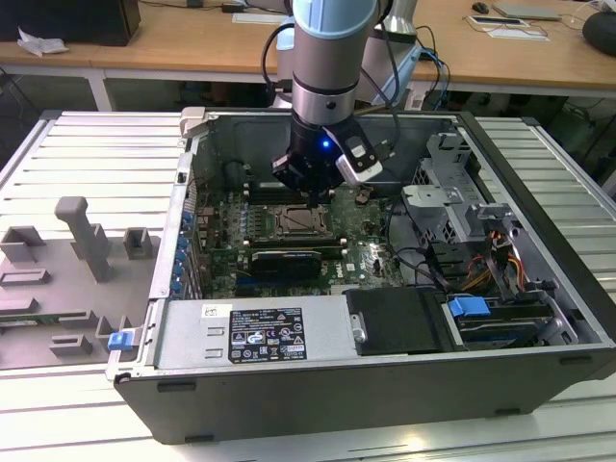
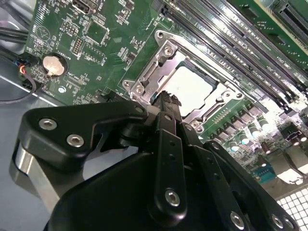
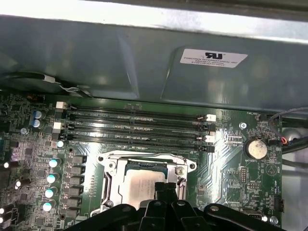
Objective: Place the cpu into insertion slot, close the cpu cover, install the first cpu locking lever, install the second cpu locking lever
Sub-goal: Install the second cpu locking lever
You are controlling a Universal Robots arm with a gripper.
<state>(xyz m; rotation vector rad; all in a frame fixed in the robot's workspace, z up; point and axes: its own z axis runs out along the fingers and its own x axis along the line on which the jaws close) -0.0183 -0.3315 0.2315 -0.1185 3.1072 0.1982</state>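
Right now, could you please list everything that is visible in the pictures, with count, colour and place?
computer case: one, grey, open on the slatted table.
motherboard: one, green, on the case floor.
cpu: one, pale silver, seated in the insertion slot.
insertion slot: one, dark with a metal rim, mid-board.
cpu cover: one, silvery frame, lying flat around the cpu.
memory slots: eight, black, beside the slot.
coin battery: one, silver, near the board edge.
power supply: one, grey, at the case's near side.
gripper: one, black, fingers together just above the cover edge.
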